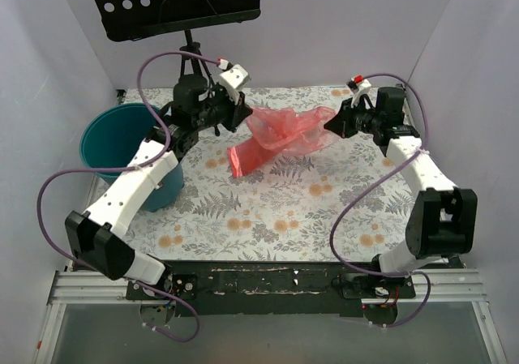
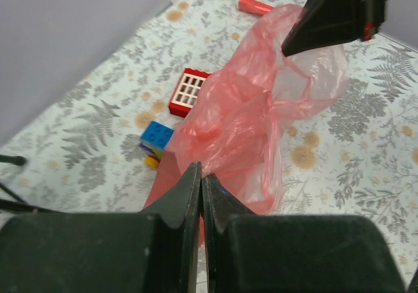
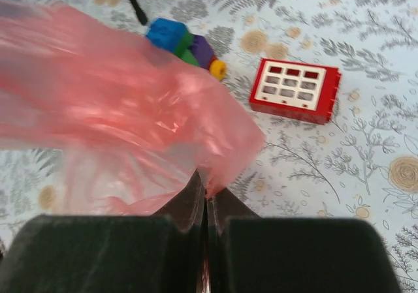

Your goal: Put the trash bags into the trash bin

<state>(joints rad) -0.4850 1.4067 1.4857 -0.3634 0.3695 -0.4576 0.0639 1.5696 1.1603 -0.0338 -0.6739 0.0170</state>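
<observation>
Step in hand: lift bag off table. Judgement: move both arms together upward w/ spacing fixed so film neither tears nor slips.

Trash bag (image 1: 284,137) is stretched between L gripper (image 1: 242,114) and R gripper (image 1: 332,125), upper centre, over tabletop (image 1: 268,218). Both jaws clenched on film edges. Trash bin (image 1: 109,141) sits mid-left, apart from bag.
</observation>
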